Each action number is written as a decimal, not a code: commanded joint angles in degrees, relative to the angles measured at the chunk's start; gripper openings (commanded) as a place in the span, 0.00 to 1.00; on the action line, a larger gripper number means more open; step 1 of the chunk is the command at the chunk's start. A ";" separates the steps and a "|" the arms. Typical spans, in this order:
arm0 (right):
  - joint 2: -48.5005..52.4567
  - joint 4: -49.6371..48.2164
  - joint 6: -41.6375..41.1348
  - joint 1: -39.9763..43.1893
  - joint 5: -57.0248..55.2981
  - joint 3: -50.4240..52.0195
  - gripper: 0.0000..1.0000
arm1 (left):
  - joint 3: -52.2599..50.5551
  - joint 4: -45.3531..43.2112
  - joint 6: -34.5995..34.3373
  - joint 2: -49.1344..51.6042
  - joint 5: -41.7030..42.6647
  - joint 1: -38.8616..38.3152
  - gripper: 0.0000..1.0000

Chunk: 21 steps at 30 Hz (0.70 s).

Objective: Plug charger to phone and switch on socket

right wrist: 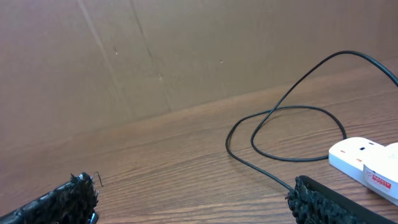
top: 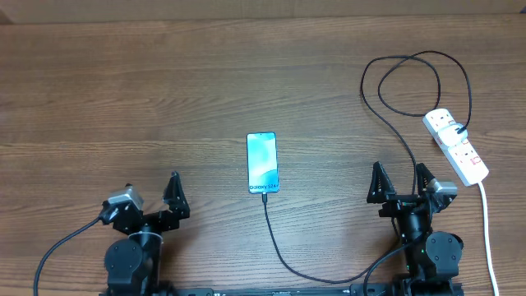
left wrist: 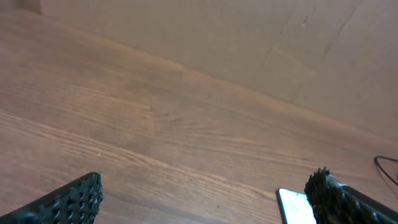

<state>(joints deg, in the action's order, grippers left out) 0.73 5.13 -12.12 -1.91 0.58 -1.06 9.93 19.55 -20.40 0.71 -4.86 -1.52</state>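
The phone [top: 262, 163] lies flat at the table's middle, light blue screen up. The black charger cable [top: 279, 251] runs from the phone's near end, curves right past the right arm, and loops [top: 415, 86] at the back right to the white socket strip [top: 456, 146]. Its plug tip sits at the phone's near edge. My left gripper [top: 152, 191] is open and empty at the near left; the phone's corner [left wrist: 292, 204] shows in its wrist view. My right gripper [top: 403, 182] is open and empty at the near right. The right wrist view shows the cable loop [right wrist: 292, 134] and the socket's end [right wrist: 360, 158].
The socket's thick white cord [top: 486, 230] runs down the right edge toward the front. A brown cardboard wall [right wrist: 124, 56] stands behind the wooden table [top: 164, 99].
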 commanded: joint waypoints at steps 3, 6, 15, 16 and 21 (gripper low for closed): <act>-0.57 -0.31 0.20 0.22 -0.52 0.61 1.00 | -5.53 -8.39 4.15 -0.52 0.46 -0.09 1.00; -0.57 -0.31 0.20 0.22 -0.52 0.61 1.00 | -8.50 -13.05 4.15 -0.52 0.96 1.16 1.00; -0.57 -0.31 0.20 0.22 -0.52 0.61 1.00 | -9.60 -15.10 13.35 -0.55 3.39 2.71 0.99; -0.57 -0.31 0.20 0.22 -0.52 0.61 1.00 | -9.62 -15.10 13.94 -0.55 3.41 2.73 1.00; -0.57 -0.31 0.20 0.22 -0.52 0.61 1.00 | -9.62 -14.86 17.70 -0.55 5.35 2.73 1.00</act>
<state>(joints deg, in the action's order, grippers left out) 0.73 5.19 -12.14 -1.91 0.60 -1.06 0.89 4.71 -7.53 0.69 -1.74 0.80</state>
